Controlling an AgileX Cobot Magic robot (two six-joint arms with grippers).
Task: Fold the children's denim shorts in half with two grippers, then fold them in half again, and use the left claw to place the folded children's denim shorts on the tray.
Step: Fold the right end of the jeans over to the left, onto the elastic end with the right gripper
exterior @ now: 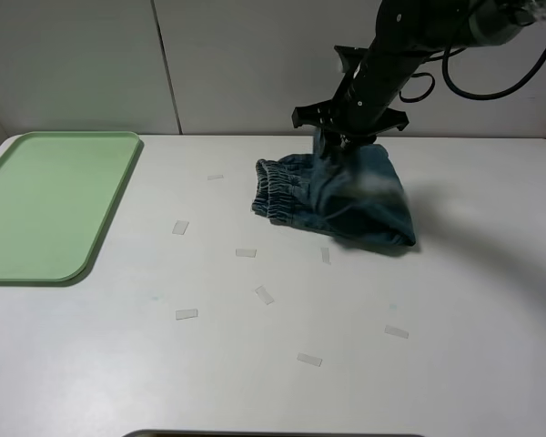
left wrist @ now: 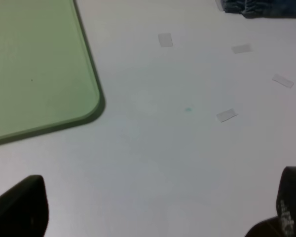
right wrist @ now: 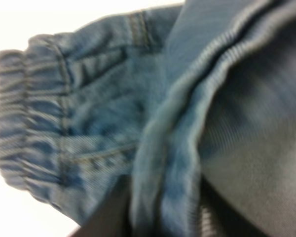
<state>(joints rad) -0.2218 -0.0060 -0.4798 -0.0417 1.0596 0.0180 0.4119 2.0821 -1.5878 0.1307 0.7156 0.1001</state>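
Note:
The children's denim shorts (exterior: 337, 196) lie bunched and folded on the white table, right of centre, with the elastic waistband (exterior: 278, 187) facing left. My right gripper (exterior: 338, 146) points down onto their far edge, and part of the cloth under it is motion-blurred. In the right wrist view denim (right wrist: 103, 113) fills the frame, and a thick hem fold runs between two dark fingers (right wrist: 108, 212); how tightly they hold it is unclear. The left claw (left wrist: 155, 205) hangs over bare table with its fingers (left wrist: 19, 207) wide apart and empty. The pale green tray (exterior: 45, 205) (left wrist: 34, 64) lies empty at far left.
Several small white tape strips (exterior: 264, 294) are scattered over the table between the tray and the shorts. A white wall stands close behind the table's far edge. The right arm's black cables (exterior: 491, 82) loop above the back right.

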